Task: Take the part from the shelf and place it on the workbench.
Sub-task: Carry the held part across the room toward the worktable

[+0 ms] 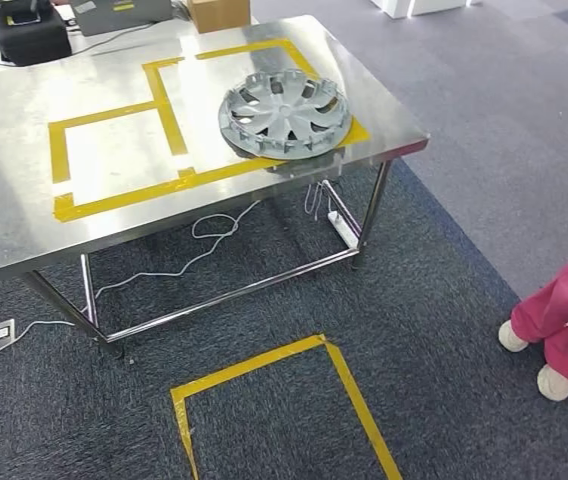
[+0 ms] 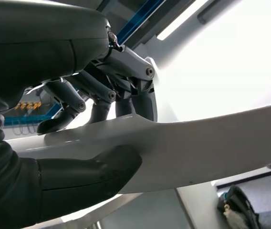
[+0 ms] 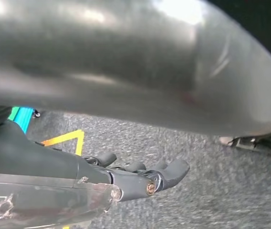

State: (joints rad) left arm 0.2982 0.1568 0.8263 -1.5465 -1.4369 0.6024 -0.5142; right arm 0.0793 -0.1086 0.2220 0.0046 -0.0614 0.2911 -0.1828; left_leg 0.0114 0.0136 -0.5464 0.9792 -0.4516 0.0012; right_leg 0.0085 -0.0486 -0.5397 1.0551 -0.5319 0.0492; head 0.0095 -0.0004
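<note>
Gripping a pale part (image 2: 199,143) with left hand (image 2: 101,95) fingers wrapped round, right hand (image 3: 141,179) empty with fingers apart, you are clear of the hubcap (image 1: 285,112) on the table (image 1: 9,200).

Workbench (image 1: 32,210): brushed steel, shiny, smooth; matt yellow tape (image 1: 162,95) on top. Hubcap (image 1: 285,112): silver-grey plastic, slight gloss. Carpet (image 1: 447,320): dark, rough cloth. Box (image 1: 218,13): brown cardboard. Left hand (image 2: 101,90): dark, smooth, semi-gloss.
</note>
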